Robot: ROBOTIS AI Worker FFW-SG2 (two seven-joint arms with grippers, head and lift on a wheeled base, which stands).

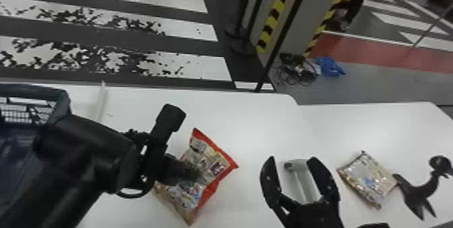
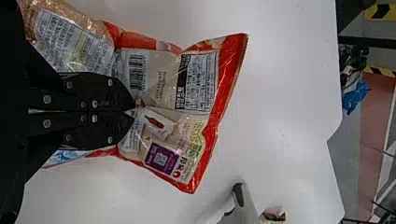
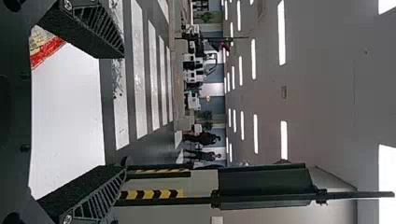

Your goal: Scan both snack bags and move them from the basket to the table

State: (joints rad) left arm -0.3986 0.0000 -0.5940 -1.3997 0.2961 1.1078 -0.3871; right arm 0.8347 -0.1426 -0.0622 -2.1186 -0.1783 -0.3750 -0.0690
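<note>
Pinching one red bag [image 1: 213,163], left claw [image 1: 188,174]; one smaller bag [image 1: 365,178] lies apart.

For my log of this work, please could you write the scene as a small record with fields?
red-edged bag: on or just above the white table; lift cannot be told
left tool: shut on the red-edged bag, near its middle
right tool: open, nothing held
pale device: seen between the right tool's fingers, not gripped
smaller bag: on the table, right of the right tool
basket: at the head view's left edge
</note>
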